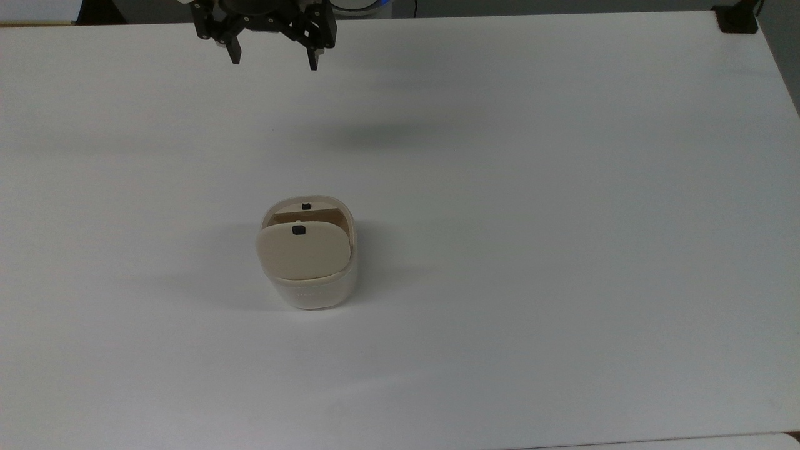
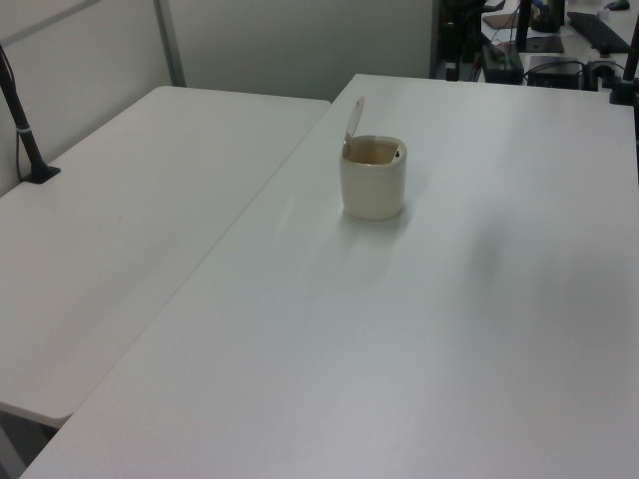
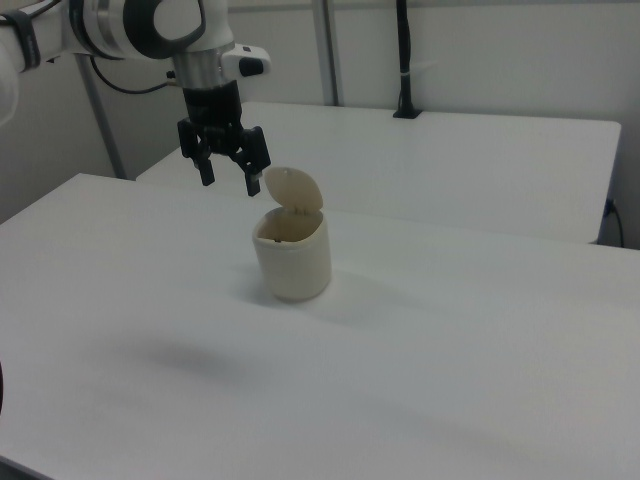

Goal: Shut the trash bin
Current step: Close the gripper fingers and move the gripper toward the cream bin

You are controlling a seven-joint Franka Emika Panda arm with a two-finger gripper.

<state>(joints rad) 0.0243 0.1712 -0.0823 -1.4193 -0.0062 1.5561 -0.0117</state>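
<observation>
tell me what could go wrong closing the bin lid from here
The lid stands nearly upright, so a push low near its hinge might shove the light-looking trash bin across the bare table or tip it instead of folding the lid down. The open tool hangs high and well away from the bin; a descent slightly off could catch a finger inside the open mouth or strike the rim.

Your arm [image 3: 140, 25] presents white rounded shells with dark grey joint bands, and a small white block with a dark spot juts from the wrist section. Below the wrist you have a metallic silver collar leading into an all-black gripper [image 3: 230, 177] built of angular linkage plates. You can make out pale fastener heads on those plates in the top view, and two slim black fingers [image 1: 234, 51] tapering downward.
</observation>
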